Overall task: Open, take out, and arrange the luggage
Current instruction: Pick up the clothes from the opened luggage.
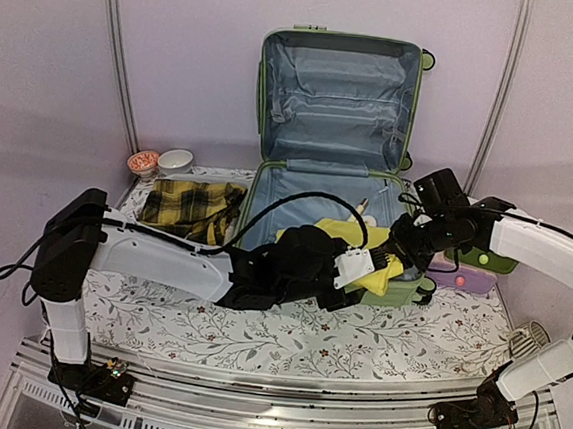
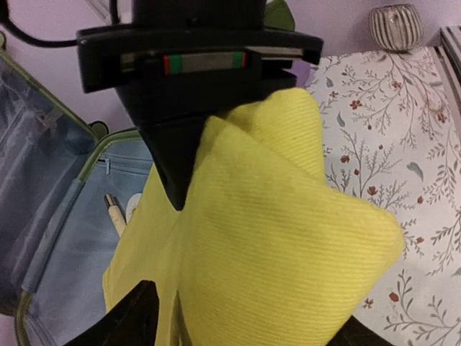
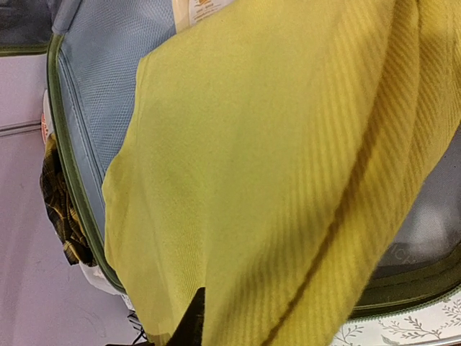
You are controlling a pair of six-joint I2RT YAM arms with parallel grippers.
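Gently lift the yellow cloth from the luggage; right tool pinches it, left tool sits spread around it.

Luggage: light-green hard shell, grey-blue lining. Open: lid upright at the back, base flat on worktop, beneath and beyond left claw and right claw.
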